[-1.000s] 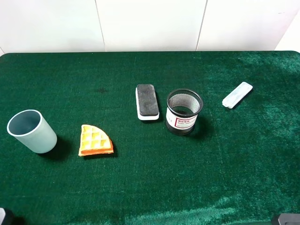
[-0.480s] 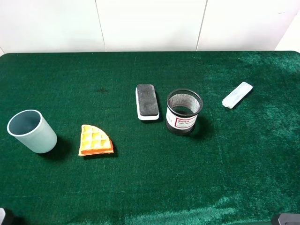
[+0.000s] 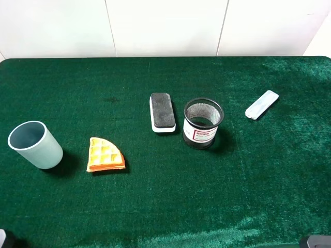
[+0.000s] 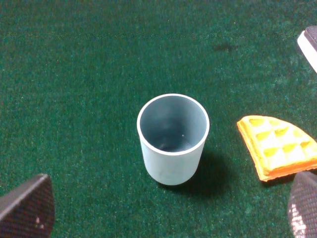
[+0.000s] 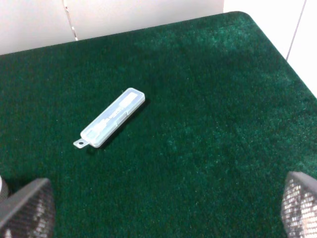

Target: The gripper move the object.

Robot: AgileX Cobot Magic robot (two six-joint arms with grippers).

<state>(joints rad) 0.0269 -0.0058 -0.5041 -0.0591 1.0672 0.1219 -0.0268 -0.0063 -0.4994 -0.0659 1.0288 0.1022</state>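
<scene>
The object, an eraser (image 3: 162, 112) with a black felt top on a white base, lies flat near the middle of the green table, just left of the black mesh cup (image 3: 203, 123). One corner of it shows in the left wrist view (image 4: 311, 40). My left gripper (image 4: 166, 210) is open and empty, high over the cloth in front of the pale blue cup (image 4: 173, 138). My right gripper (image 5: 163, 208) is open and empty, with the light-grey flat bar (image 5: 110, 118) ahead of it. Both grippers are far from the eraser; only slivers of the arms show at the bottom corners of the exterior view.
A pale blue cup (image 3: 34, 144) stands at the left, and an orange waffle wedge (image 3: 105, 154) lies beside it. The light-grey flat bar (image 3: 261, 104) lies at the right rear. The table (image 3: 170, 206) ends at a white wall behind.
</scene>
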